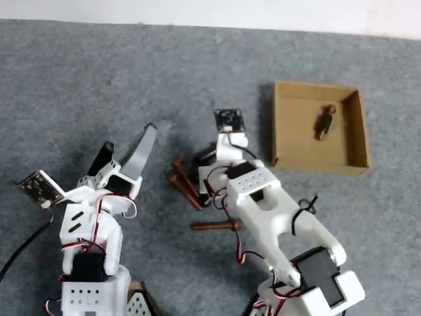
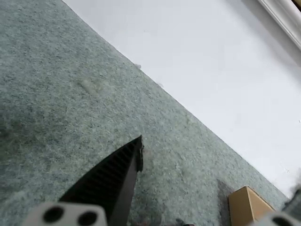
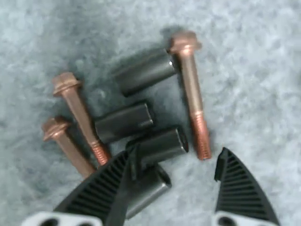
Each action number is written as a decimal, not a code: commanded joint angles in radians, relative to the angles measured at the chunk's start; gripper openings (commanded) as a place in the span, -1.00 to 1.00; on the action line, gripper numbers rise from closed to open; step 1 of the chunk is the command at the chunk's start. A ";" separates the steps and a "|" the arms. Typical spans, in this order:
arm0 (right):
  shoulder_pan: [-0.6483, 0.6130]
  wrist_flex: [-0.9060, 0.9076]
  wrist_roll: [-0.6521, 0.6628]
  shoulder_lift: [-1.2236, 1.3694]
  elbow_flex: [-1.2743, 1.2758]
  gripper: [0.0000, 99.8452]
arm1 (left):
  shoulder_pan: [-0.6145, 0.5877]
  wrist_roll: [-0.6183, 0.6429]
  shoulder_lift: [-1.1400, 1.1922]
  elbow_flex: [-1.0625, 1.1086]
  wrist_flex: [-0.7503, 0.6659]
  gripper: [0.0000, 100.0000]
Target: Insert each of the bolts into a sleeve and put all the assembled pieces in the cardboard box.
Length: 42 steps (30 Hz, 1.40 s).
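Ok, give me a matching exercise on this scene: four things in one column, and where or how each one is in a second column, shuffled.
Things:
1. finished piece
2. right gripper
3. left gripper
4. black sleeves

Places or states:
A. loose beside the bolts on the carpet
B. in the cardboard box
C. open, above the sleeves
D. over bare carpet

Pairs: 1-B, 2-C, 3-D, 4-A
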 commanded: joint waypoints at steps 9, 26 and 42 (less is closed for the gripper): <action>0.002 0.012 -0.044 0.025 -0.008 -0.52 | -0.004 0.006 -0.008 0.021 -0.015 -0.04; 0.015 0.050 -0.044 0.194 -0.134 -0.52 | -0.004 0.006 -0.008 0.021 -0.015 -0.04; 0.073 0.051 -0.044 0.194 -0.142 -0.79 | -0.004 0.006 -0.008 0.021 -0.015 -0.04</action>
